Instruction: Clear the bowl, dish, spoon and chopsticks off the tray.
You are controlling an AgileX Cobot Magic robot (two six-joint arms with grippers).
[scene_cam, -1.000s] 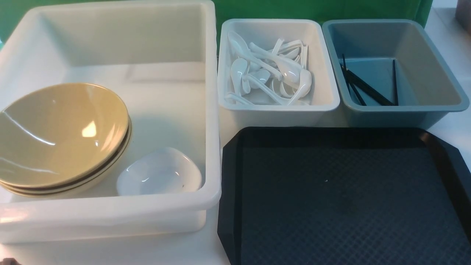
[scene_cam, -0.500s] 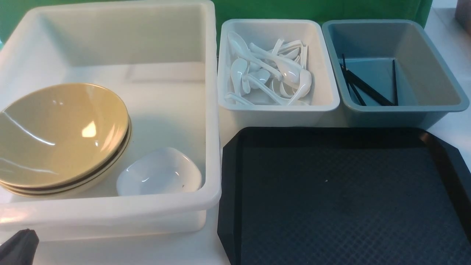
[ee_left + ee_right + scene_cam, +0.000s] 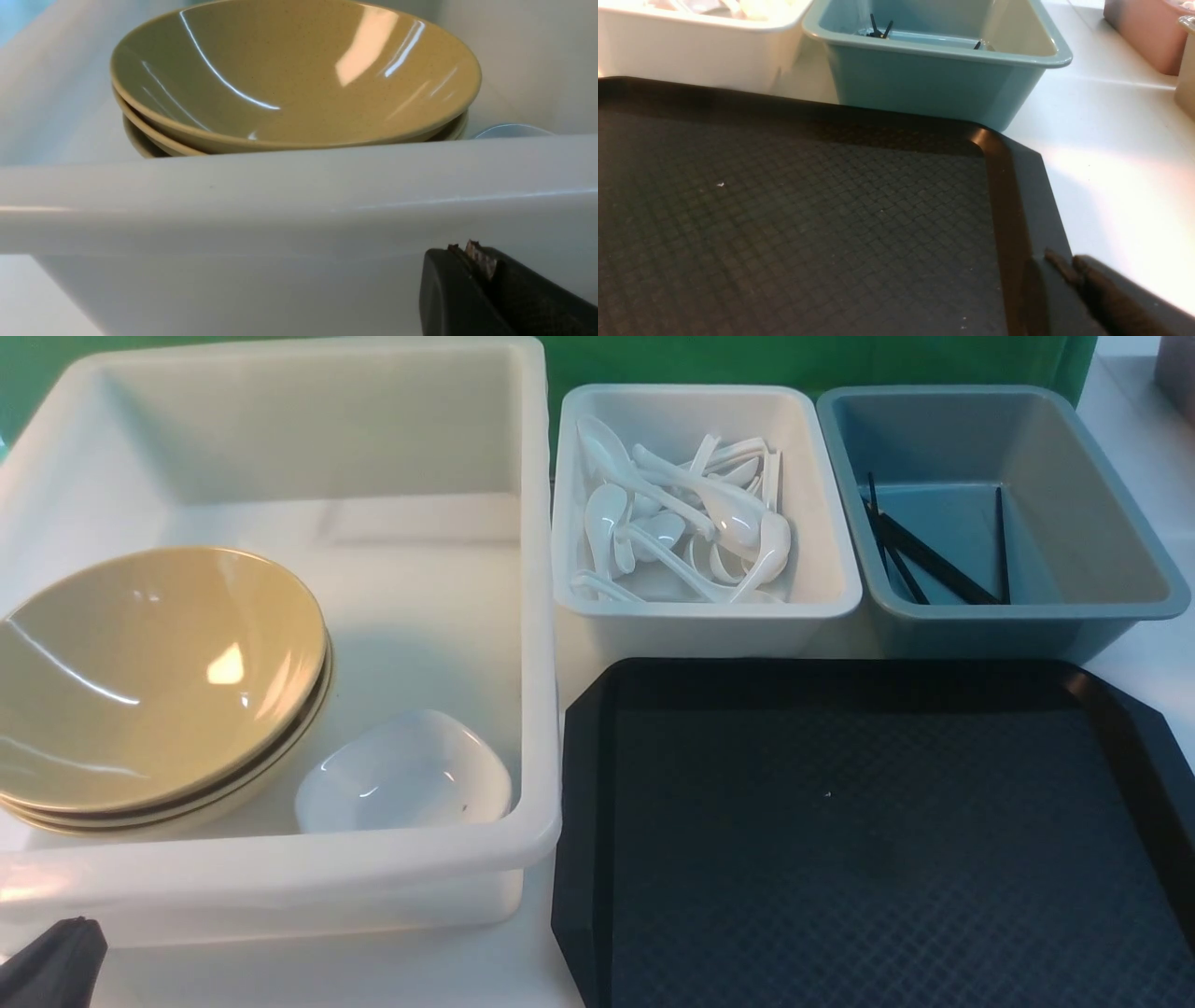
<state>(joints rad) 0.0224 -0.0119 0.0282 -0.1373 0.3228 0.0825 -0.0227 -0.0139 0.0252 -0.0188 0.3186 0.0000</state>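
Observation:
The black tray (image 3: 840, 859) lies bare at the front right, and the right wrist view shows its textured floor (image 3: 808, 224) the same way. A tan bowl (image 3: 149, 672) tops a stack in the large white tub (image 3: 537, 616), with the small white dish (image 3: 406, 775) beside it. Several white spoons (image 3: 691, 523) fill the small white tub (image 3: 709, 616). Black chopsticks (image 3: 924, 560) lie in the grey-blue tub (image 3: 1092, 495). My left gripper (image 3: 51, 966) is shut and empty, low outside that big tub's near wall (image 3: 299, 196), below the bowl (image 3: 294, 74). My right gripper (image 3: 1064, 266) hangs shut and empty over the tray's right rim.
The three tubs stand along the back and left of the tray. A pink container (image 3: 1148, 32) sits on the white table to the right of the grey-blue tub (image 3: 934, 79). A green backdrop closes off the far side.
The left gripper's dark tip has come down into the bottom-left corner of the front view. Nothing on the table has moved.

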